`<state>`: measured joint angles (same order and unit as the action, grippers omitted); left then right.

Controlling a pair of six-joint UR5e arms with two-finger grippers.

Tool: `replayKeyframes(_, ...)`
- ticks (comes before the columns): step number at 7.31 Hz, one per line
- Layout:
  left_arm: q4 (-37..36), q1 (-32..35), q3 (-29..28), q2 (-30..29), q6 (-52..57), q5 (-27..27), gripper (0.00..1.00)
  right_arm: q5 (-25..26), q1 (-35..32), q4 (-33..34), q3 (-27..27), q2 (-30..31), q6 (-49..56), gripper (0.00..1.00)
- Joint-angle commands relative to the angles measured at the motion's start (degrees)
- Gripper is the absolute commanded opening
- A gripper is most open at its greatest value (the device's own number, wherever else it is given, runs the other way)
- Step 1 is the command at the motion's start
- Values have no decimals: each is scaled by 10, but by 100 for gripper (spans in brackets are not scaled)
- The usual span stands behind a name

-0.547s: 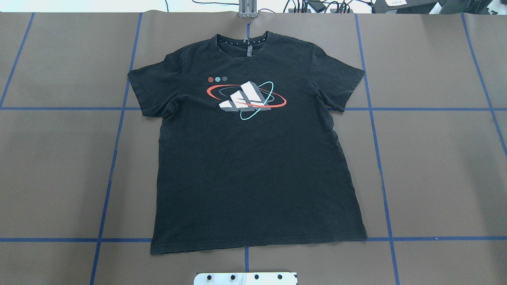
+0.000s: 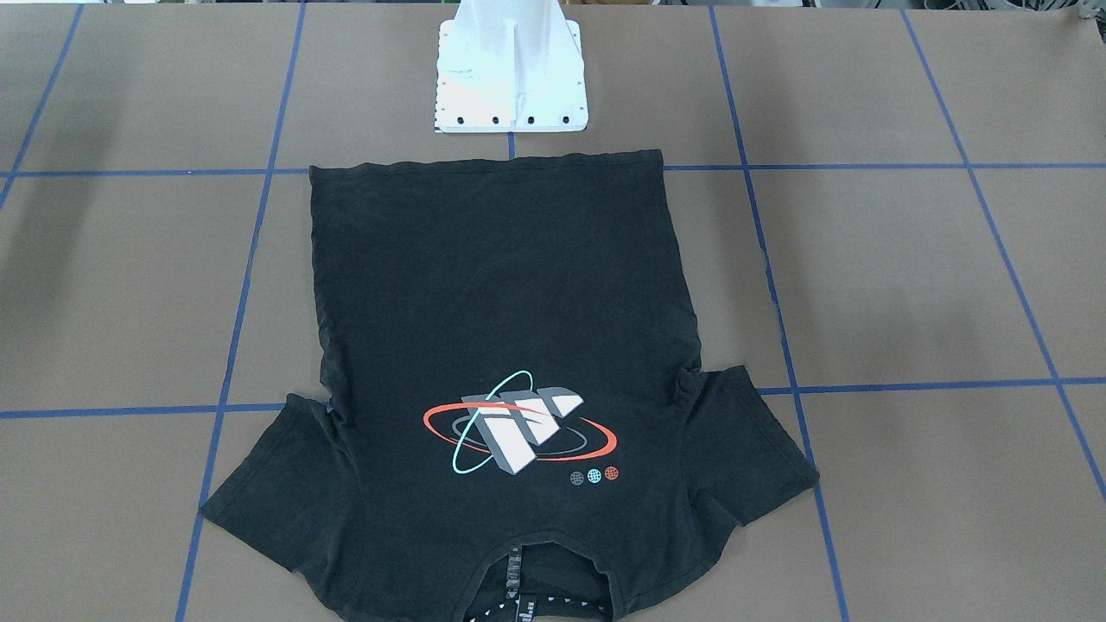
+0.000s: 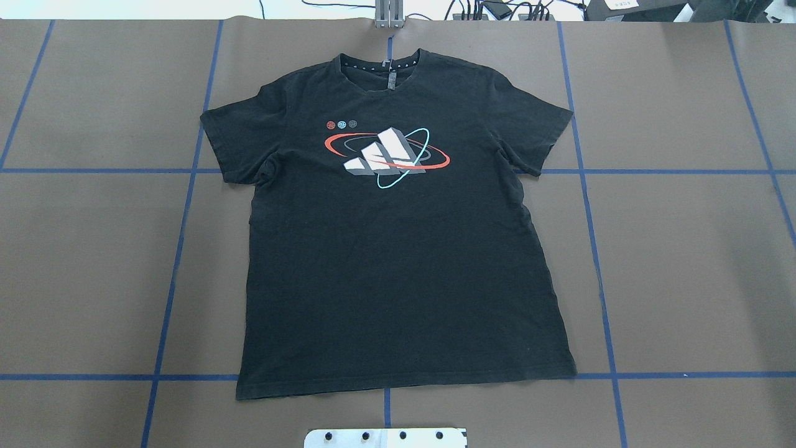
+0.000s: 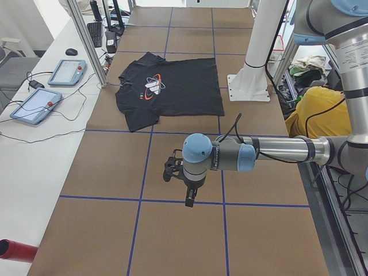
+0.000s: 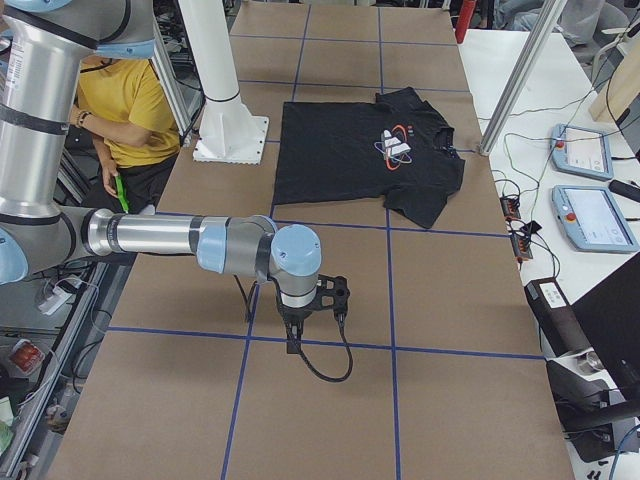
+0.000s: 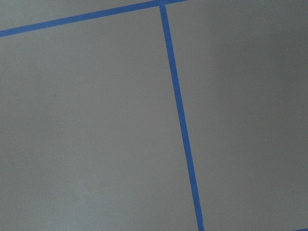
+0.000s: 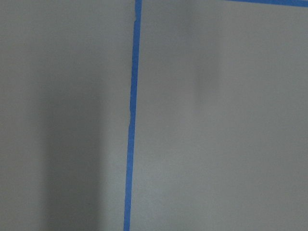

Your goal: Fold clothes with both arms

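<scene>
The black T-shirt [image 3: 398,249] lies flat and face up on the brown table, collar at the far edge, hem near the robot base, both sleeves spread. Its red, teal and white-grey graphic [image 3: 385,155] faces up. It also shows in the front view [image 2: 501,294] and in both side views [image 4: 172,86] [image 5: 350,150]. My left gripper [image 4: 188,201] hangs over bare table far from the shirt, toward the table's left end. My right gripper [image 5: 293,343] hangs over bare table toward the right end. I cannot tell whether either is open or shut. Both wrist views show only table and blue tape.
The white base block [image 2: 510,78] stands just behind the shirt's hem. Blue tape lines [image 3: 597,249] grid the table. Tablets [image 4: 34,106] [image 5: 590,215] and cables lie on the side bench. A person in yellow [image 5: 120,110] sits behind the robot.
</scene>
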<state>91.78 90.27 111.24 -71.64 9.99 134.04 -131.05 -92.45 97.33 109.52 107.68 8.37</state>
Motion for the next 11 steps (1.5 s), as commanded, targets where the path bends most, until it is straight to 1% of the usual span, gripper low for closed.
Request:
replayKeyframes(1, 0, 0, 19, -2, -1, -3, 99, 0, 1, 0, 10, -2, 2, 100)
replayKeyframes(3, 4, 0, 36, -18, -2, -3, 99, 0, 1, 0, 12, -15, -4, 100)
replayKeyframes(6, 16, 0, 29, -116, -4, -1, 99, 1, 1, -8, 15, -64, -6, 100)
replayKeyframes(7, 53, -1, 29, -134, -4, -1, 99, 1, 1, -9, 13, -97, -6, 100)
replayKeyframes(8, 123, 0, 28, -138, -4, -1, 99, -3, 2, -17, 13, -105, -6, 100)
replayKeyframes(9, 218, -1, 14, -152, -4, -1, 99, -4, 2, -44, 9, -106, -7, 100)
replayKeyframes(10, 285, -3, -12, -173, -5, 0, 99, -6, 2, -47, 9, -106, -12, 100)
replayKeyframes(11, 292, -13, -59, -231, -53, 3, 99, -16, 2, -47, 5, -121, -12, 100)
